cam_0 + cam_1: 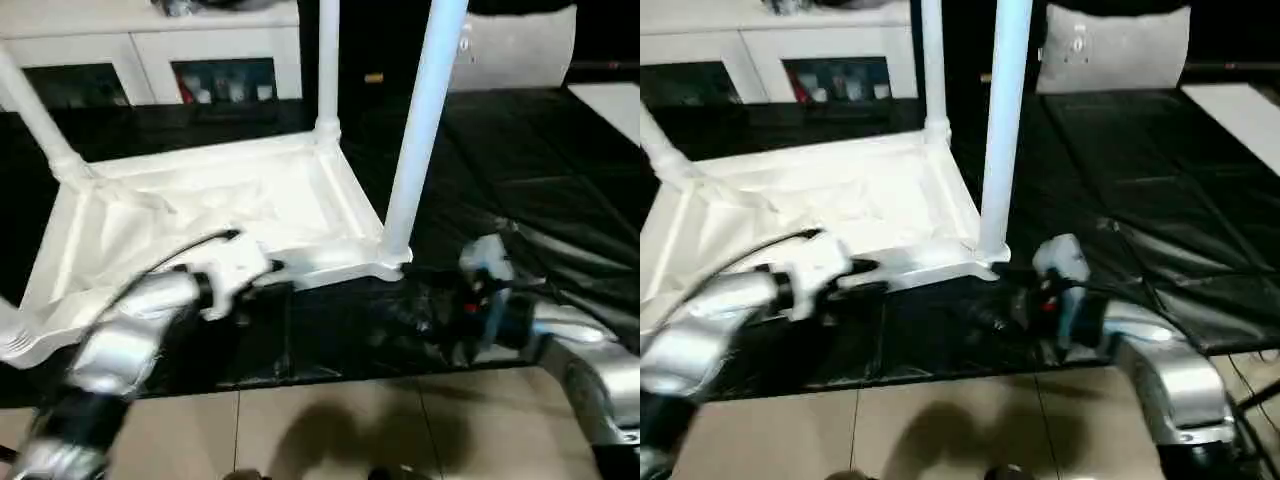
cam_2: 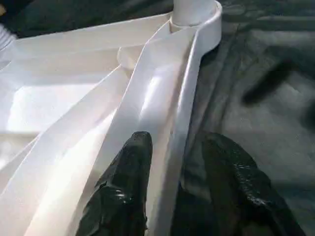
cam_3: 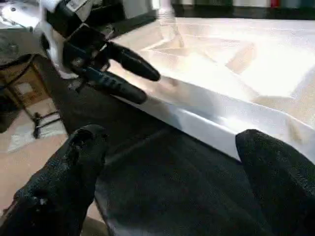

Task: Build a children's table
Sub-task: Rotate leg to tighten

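My left gripper point(image 2: 172, 167) straddles the near rim of the upturned white plastic table point(image 1: 200, 215), fingers apart; my right gripper point(image 3: 167, 162) gapes wide just short of that rim.

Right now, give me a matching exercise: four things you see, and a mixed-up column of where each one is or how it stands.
Things:
1. table top
2. near corner leg
3. right gripper
4. cabinet

States:
A. jaws wide apart over the black mat, holding nothing
B. upside down, ribs up
C. behind the mat, glass doors
D. standing upright in its socket

Pairs: 1-B, 2-D, 3-A, 4-C
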### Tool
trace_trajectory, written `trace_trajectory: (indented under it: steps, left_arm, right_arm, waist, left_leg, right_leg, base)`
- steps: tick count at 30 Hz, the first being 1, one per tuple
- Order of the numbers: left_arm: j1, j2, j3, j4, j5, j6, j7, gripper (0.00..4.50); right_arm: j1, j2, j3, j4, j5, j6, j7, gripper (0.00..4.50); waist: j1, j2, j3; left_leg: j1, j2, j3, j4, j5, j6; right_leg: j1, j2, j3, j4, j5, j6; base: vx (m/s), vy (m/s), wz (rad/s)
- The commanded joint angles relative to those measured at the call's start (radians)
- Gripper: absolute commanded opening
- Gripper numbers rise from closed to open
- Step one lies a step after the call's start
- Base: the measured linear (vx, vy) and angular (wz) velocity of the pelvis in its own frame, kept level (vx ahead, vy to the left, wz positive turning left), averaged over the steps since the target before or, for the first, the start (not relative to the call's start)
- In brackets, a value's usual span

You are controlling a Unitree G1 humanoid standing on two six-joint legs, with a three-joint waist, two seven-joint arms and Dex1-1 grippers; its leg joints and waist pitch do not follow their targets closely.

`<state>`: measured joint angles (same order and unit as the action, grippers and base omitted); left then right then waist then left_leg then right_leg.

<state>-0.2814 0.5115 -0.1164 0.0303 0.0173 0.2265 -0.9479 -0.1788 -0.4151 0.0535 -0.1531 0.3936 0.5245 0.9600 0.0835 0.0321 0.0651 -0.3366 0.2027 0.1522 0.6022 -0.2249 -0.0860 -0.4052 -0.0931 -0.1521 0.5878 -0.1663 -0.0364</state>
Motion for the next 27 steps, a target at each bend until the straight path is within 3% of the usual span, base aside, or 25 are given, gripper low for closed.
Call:
trace_trajectory:
  steps: [1, 2, 4, 5, 6, 7, 11, 14, 19, 21, 27]
  left_arm:
    - [0.036, 0.042, 0.022, -0.069, -0.016, 0.064, -0.03, 2.03]
    - [0.069, 0.076, 0.03, -0.108, -0.025, 0.104, -0.052, 2.13]
    - [0.152, 0.164, 0.042, -0.2, -0.047, 0.199, -0.112, 2.3]
    - [0.152, 0.164, 0.042, -0.2, -0.047, 0.199, -0.112, 2.39]
    - [0.167, 0.181, 0.044, -0.22, -0.054, 0.228, -0.122, 2.39]
    - [0.177, 0.199, 0.041, -0.24, -0.06, 0.267, -0.128, 2.47]
    - [0.193, 0.236, 0.009, -0.191, -0.029, 0.282, -0.129, 2.82]
    - [0.182, 0.238, -0.024, -0.115, 0.017, 0.254, -0.095, 2.95]
    - [0.141, 0.22, -0.027, -0.047, 0.054, 0.226, -0.014, 3.29]
    - [0.153, 0.227, -0.017, -0.049, 0.056, 0.221, -0.001, 3.48]
    - [0.148, 0.218, -0.005, -0.002, 0.078, 0.189, 0.058, 3.97]
  right_arm:
    - [-0.037, 0.032, 0.028, 0.012, -0.026, -0.013, -0.033, 4.5]
    - [-0.059, 0.063, 0.046, 0.043, -0.05, -0.035, -0.06, 4.5]
    - [-0.12, 0.145, 0.095, 0.145, -0.111, -0.093, -0.13, 4.5]
    - [-0.12, 0.145, 0.095, 0.145, -0.111, -0.093, -0.13, 4.5]
    - [-0.14, 0.171, 0.109, 0.18, -0.123, -0.106, -0.148, 4.5]
    - [-0.169, 0.204, 0.125, 0.234, -0.142, -0.128, -0.175, 4.5]
    - [-0.272, 0.3, 0.132, 0.408, -0.207, -0.163, -0.323, 4.5]
    - [-0.336, 0.358, 0.098, 0.531, -0.236, -0.193, -0.449, 4.5]
    - [-0.415, 0.418, -0.022, 0.727, -0.224, -0.286, -0.662, 4.5]
    - [-0.429, 0.413, -0.054, 0.76, -0.214, -0.301, -0.703, 4.5]
    - [-0.494, 0.344, -0.156, 0.886, -0.198, -0.381, -0.793, 4.5]
  waist:
    - [-0.005, 0.004, -0.052]
    - [-0.006, 0.003, -0.051]
    - [-0.019, 0.012, -0.051]
    - [-0.025, 0.012, -0.05]
    - [-0.028, 0.011, -0.053]
    - [-0.027, 0.015, -0.055]
    - [-0.025, 0.022, -0.061]
    - [-0.025, 0.023, -0.065]
    - [-0.021, 0.021, -0.074]
    - [-0.021, 0.022, -0.074]
    - [-0.019, 0.021, -0.067]
  left_leg:
    - [0.002, 0.021, -0.006, -0.079, -0.279, 0.027]
    - [0.004, 0.021, -0.007, -0.082, -0.287, 0.025]
    - [0.0, 0.028, -0.018, -0.093, -0.32, 0.008]
    - [-0.001, 0.027, -0.019, -0.095, -0.337, 0.008]
    - [0.008, 0.024, -0.014, -0.091, -0.34, 0.008]
    - [0.013, 0.026, -0.012, -0.091, -0.322, 0.005]
    - [0.004, 0.027, -0.011, -0.096, -0.271, -0.008]
    - [0.003, 0.024, -0.007, -0.092, -0.23, -0.016]
    - [-0.007, 0.018, -0.003, -0.085, -0.123, -0.018]
    - [-0.006, 0.02, -0.002, -0.084, -0.123, -0.016]
    - [0.002, 0.019, 0.0, -0.085, -0.213, -0.013]
  right_leg:
    - [0.048, -0.064, 0.045, -0.122, -0.605, -0.008]
    - [0.048, -0.062, 0.044, -0.123, -0.597, -0.007]
    - [0.052, -0.065, 0.048, -0.11, -0.554, -0.031]
    - [0.052, -0.064, 0.048, -0.108, -0.551, -0.038]
    - [0.047, -0.063, 0.053, -0.11, -0.538, -0.05]
    - [0.041, -0.063, 0.062, -0.103, -0.492, -0.082]
    - [0.051, -0.057, 0.074, -0.076, -0.338, -0.145]
    - [0.051, -0.056, 0.079, -0.067, -0.275, -0.163]
    - [0.064, -0.06, 0.084, -0.045, -0.159, -0.196]
    - [0.064, -0.061, 0.084, -0.045, -0.166, -0.197]
    - [0.059, -0.058, 0.079, -0.064, -0.316, -0.159]
  base:
    - [0.0, 0.0, 0.0]
    - [0.0, 0.0, 0.0]
    - [0.0, 0.0, 0.0]
    - [0.0, 0.0, 0.0]
    - [0.0, 0.0, 0.0]
    - [0.0, 0.0, 0.0]
    - [0.0, 0.0, 0.0]
    - [0.0, 0.0, 0.0]
    - [0.0, 0.0, 0.0]
    - [0.0, 0.0, 0.0]
    - [0.0, 0.0, 0.0]
